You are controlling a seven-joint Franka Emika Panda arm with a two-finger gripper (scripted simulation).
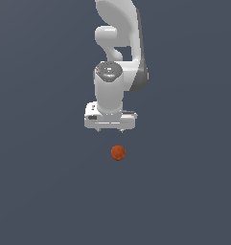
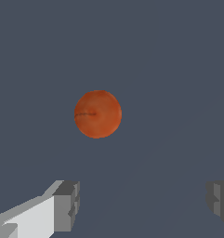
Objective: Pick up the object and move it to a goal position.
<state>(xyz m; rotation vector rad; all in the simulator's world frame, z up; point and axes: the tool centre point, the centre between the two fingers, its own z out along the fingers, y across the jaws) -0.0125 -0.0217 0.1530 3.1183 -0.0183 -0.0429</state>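
The object, a small orange-red ball [image 1: 118, 152] with a faintly mottled skin, lies alone on the dark grey floor. My white gripper [image 1: 110, 130] hangs above it and a little behind it in the exterior view, apart from it. In the wrist view the ball [image 2: 97, 114] shows whole, ahead of the gripper [image 2: 143, 204]. The two grey fingertips [image 2: 67, 204] stand far apart with nothing between them, so the gripper is open.
Nothing but the flat dark grey floor [image 1: 40, 191] surrounds the ball. The white arm [image 1: 118, 57] rises out of the top of the exterior view.
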